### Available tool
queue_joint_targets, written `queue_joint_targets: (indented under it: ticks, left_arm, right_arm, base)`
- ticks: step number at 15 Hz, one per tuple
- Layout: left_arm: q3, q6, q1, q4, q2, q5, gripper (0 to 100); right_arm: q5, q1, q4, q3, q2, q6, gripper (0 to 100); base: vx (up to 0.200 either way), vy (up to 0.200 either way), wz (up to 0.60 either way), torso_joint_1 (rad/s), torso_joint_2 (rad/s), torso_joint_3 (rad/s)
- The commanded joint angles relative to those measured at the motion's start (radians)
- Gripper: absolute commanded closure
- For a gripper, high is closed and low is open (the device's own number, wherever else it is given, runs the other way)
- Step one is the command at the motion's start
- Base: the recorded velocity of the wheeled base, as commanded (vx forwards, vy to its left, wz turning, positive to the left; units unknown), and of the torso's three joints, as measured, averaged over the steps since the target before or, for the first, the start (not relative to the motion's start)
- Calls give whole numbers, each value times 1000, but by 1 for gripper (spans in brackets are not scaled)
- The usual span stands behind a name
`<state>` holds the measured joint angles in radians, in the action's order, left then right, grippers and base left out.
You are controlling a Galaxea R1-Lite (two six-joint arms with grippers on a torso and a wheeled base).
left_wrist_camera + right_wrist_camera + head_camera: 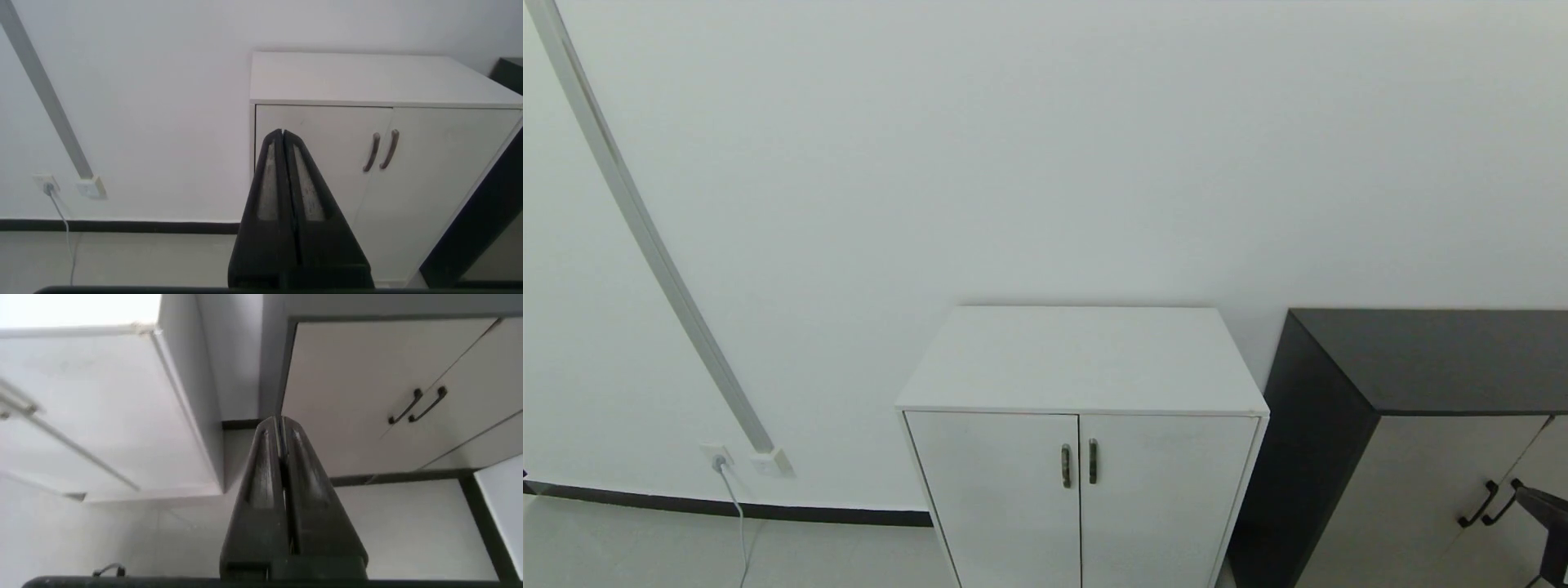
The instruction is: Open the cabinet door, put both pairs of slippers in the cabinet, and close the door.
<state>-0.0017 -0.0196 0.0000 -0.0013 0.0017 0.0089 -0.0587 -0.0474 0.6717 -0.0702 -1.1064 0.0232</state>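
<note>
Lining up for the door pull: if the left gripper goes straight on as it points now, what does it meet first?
Probably the white cabinet's left door, near its outer top corner, aside from the handles. The left gripper is not touching it; depth is unclear.

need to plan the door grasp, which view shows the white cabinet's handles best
Head view: both handles face it squarely. Left wrist view has them angled, beside the left claw. Right wrist view sees the white cabinet from its side.

The pale floor (605, 547) bears the white cabinet (1082, 474) with a dark cabinet (1339, 457) just beside it, apparently apart.
</note>
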Motion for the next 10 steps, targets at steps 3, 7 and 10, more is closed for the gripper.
queue_joint_targets:
  ticks: [3,7,10]
  left_arm:
    - [0,0,0,0,0,0,100]
    - [0,0,0,0,0,0,100]
    - [0,0,0,0,0,2,100]
  right_arm:
    - [39,0,-204,-3,270,0,100]
    - [97,1,-380,-16,447,-5,100]
    - [163,1,-466,-14,573,-16,100]
  base:
    - [0,0,0,0,0,0]
    - [0,0,0,0,0,0]
    - [0,0,0,0,0,0]
